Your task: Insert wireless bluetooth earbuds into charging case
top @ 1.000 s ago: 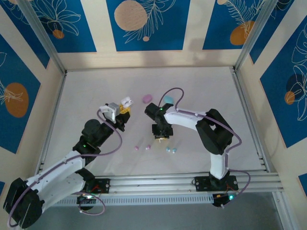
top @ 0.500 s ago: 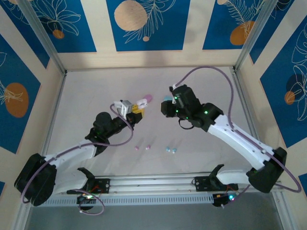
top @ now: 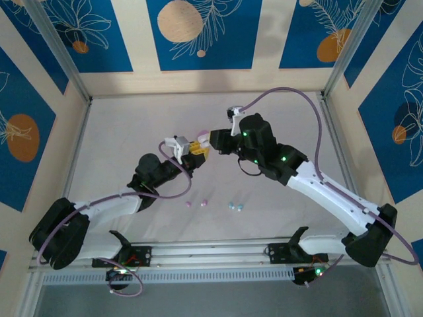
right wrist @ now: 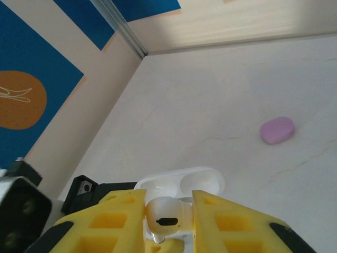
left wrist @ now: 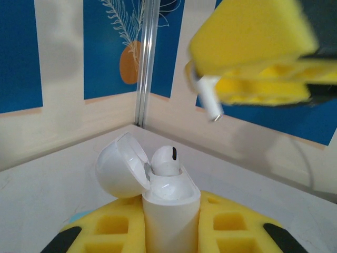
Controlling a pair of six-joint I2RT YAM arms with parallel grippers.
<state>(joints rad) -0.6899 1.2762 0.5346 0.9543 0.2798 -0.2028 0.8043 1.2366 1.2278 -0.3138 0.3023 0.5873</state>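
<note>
left tool (top: 190,150) clamps the open white case (left wrist: 169,203) upright; right tool (top: 206,140), at its 1 o'clock, pinches a white earbud (right wrist: 164,215), aligning it for insertion.

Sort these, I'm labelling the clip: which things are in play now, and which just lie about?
In play: open white case, seated white earbud, second white earbud, held.
Lying about: pink case, pink earbuds, teal earbuds.

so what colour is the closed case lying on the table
The closed case is pale lilac-pink, clearest in right wrist view.
</note>
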